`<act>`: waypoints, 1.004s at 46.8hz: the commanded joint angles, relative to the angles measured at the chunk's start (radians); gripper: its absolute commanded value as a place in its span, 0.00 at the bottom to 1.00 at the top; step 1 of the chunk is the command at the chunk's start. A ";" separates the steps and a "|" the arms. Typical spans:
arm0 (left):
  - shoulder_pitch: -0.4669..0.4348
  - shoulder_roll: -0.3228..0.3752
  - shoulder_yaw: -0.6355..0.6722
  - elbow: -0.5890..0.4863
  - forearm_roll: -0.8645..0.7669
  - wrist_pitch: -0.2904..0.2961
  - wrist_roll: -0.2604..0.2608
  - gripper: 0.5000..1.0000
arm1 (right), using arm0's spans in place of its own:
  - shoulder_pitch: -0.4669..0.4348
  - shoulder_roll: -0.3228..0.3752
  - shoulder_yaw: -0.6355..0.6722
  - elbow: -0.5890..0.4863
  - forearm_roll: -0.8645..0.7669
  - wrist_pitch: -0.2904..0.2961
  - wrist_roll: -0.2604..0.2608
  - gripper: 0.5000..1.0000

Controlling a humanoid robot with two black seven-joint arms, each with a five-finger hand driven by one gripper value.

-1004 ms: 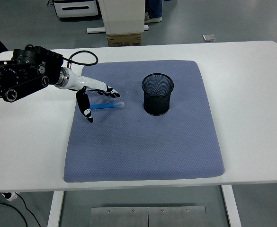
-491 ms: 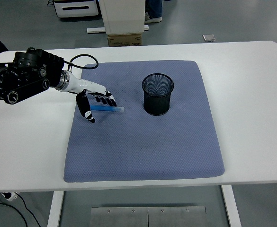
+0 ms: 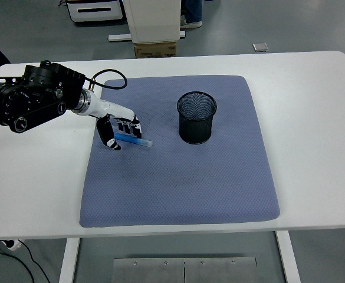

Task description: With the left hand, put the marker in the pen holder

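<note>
Left robot hand on the blue marker, pen holder waiting off to the side

The mat (image 3: 178, 177) is a dimpled blue-grey fabric square on the smooth white tabletop (image 3: 314, 118), and the pen holder (image 3: 196, 117) is a round black wire-mesh cup standing upright on it. The left robot hand (image 3: 118, 128) has its fingers curled down over the slim blue marker (image 3: 134, 140) (looks like a pinch; the marker's end sticks out to the right), which sits well apart from the holder, to its left.
</note>
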 commanded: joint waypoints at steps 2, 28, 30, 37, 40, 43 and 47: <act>0.005 -0.002 0.000 0.000 0.006 0.002 0.000 0.42 | -0.001 0.000 0.000 0.000 0.000 0.000 0.001 1.00; 0.018 -0.014 0.000 0.000 0.055 0.061 -0.002 0.32 | -0.001 0.000 0.000 0.000 0.000 0.000 0.001 1.00; 0.018 -0.014 0.000 0.000 0.055 0.065 0.000 0.32 | -0.001 0.000 0.000 0.000 -0.001 0.000 -0.001 1.00; 0.018 -0.014 0.000 0.000 0.060 0.066 -0.002 0.24 | -0.001 0.000 0.000 0.000 0.000 0.000 -0.001 1.00; 0.018 -0.015 0.000 0.000 0.066 0.066 -0.002 0.21 | -0.001 0.000 0.000 0.000 -0.001 0.000 -0.001 1.00; 0.018 -0.015 0.000 0.000 0.069 0.068 -0.002 0.18 | -0.001 0.000 0.000 0.000 -0.001 0.000 -0.001 1.00; 0.020 -0.015 0.000 0.000 0.069 0.071 -0.002 0.17 | -0.001 0.000 0.000 0.000 0.000 0.000 0.001 1.00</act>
